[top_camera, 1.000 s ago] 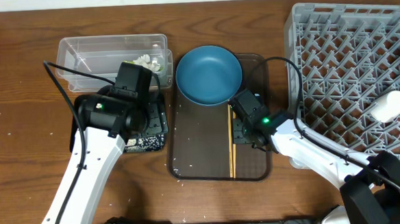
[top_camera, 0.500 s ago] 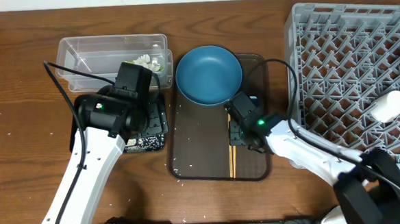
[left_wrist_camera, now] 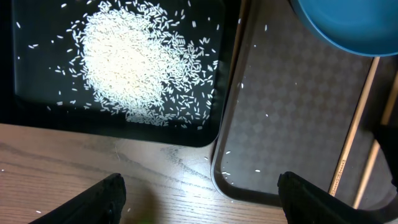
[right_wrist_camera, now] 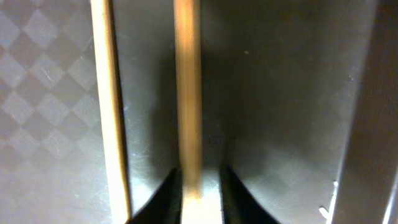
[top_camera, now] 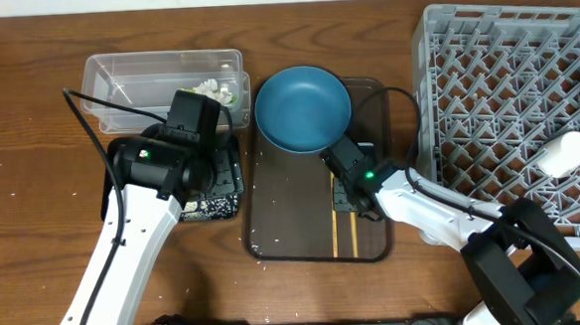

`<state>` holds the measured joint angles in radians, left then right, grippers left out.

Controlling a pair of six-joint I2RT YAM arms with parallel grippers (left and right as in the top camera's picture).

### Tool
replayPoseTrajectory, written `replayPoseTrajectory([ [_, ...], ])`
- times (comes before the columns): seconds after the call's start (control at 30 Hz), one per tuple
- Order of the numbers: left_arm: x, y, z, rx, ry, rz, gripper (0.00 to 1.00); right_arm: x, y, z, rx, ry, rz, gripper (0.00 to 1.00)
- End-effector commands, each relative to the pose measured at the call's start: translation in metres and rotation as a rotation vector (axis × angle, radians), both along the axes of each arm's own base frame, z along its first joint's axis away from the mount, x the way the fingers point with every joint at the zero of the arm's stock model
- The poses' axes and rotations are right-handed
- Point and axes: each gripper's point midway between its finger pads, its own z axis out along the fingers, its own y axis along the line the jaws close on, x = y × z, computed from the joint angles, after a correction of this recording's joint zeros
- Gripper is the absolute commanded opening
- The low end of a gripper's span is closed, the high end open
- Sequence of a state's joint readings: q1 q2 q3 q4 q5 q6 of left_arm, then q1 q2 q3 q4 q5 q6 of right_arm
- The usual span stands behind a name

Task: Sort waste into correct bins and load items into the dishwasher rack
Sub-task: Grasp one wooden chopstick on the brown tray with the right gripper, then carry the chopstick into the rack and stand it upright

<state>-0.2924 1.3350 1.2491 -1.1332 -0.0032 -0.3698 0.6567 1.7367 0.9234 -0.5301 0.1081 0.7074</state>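
My right gripper [top_camera: 356, 184] is over the brown serving tray [top_camera: 288, 212], shut on one wooden chopstick [right_wrist_camera: 186, 93] that runs between its jaws [right_wrist_camera: 199, 193]. The other chopstick [right_wrist_camera: 109, 93] lies to its left on the tray. In the overhead view they lie apart, the left one [top_camera: 333, 210] and the held one [top_camera: 353, 234]. The dark-blue dish [top_camera: 302, 107] sits at the tray's far end. My left gripper [left_wrist_camera: 199, 205] is open and empty above the table, just before the black tray [left_wrist_camera: 124, 127] with a heap of rice [left_wrist_camera: 124, 62].
The clear tub [top_camera: 126, 77] at the back left holds a white tissue [top_camera: 211, 87]. The grey dishwasher rack [top_camera: 505, 91] stands at the right with white cups [top_camera: 568, 153] in it. Stray rice grains dot the brown tray [left_wrist_camera: 280, 112].
My right gripper has come down a little over the tray. The held chopstick's near end has swung right, away from the other one. The left arm has not moved.
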Motion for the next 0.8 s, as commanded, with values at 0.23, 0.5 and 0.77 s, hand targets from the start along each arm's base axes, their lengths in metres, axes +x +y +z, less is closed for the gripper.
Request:
replayPoseTrajectory([
  [0.23,-0.001,0.002,-0.003,0.007,0.012,0.012,0.81,-0.013,-0.018,-0.014,-0.046,0.093,-0.047,0.01],
  [0.5,-0.002,0.002,-0.003,0.008,0.018,0.012,0.81,0.027,-0.057,0.075,-0.048,-0.017,-0.007,0.01],
  [0.77,-0.002,0.002,-0.003,0.008,0.018,0.012,0.81,0.054,-0.126,0.167,-0.059,-0.209,0.019,0.01],
])
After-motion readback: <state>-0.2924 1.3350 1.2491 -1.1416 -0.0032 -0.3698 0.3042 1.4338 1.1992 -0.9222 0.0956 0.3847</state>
